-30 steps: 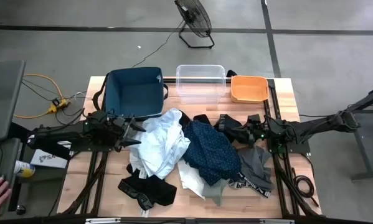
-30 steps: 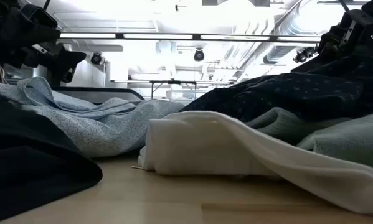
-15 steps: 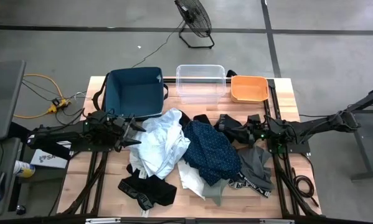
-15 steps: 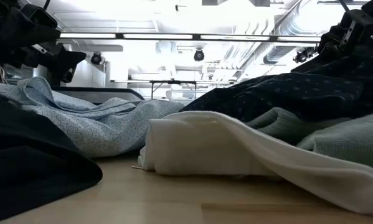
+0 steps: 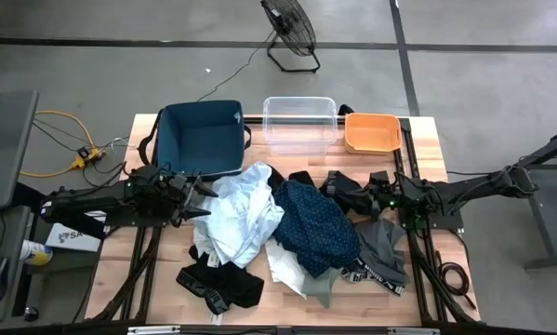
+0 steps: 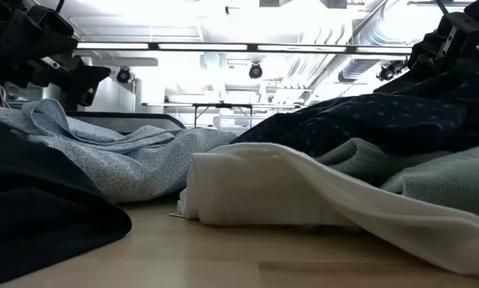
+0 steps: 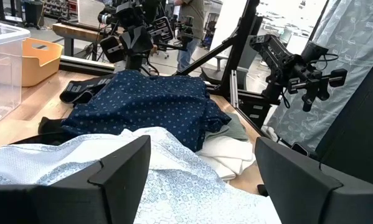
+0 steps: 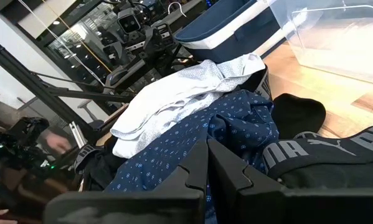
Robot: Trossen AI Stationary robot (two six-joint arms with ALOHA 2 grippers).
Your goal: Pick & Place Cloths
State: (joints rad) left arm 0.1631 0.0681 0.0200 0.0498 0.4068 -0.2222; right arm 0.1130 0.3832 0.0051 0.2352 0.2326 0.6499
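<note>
Lying in a messy heap on the middle of the tabletop [image 5: 111, 279] are the cloths [image 5: 287, 233]. On the left, the left pincer [image 5: 204, 199] has its fingers spread wide, right at the edge of the pale blue shirt [image 5: 239, 216]. On the right, the right pincer [image 5: 351, 198] has its fingers pressed together, over a black cloth [image 5: 345, 189] beside the navy patterned cloth [image 5: 315, 223].

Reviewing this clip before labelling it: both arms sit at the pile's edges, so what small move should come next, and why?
Probably the left gripper should ease forward and down onto the pale blue shirt. Its fingers are open, with the shirt's edge directly ahead between them in the left wrist view, and nothing is held. The right gripper is shut over the black garment, so it looks less ready.
</note>
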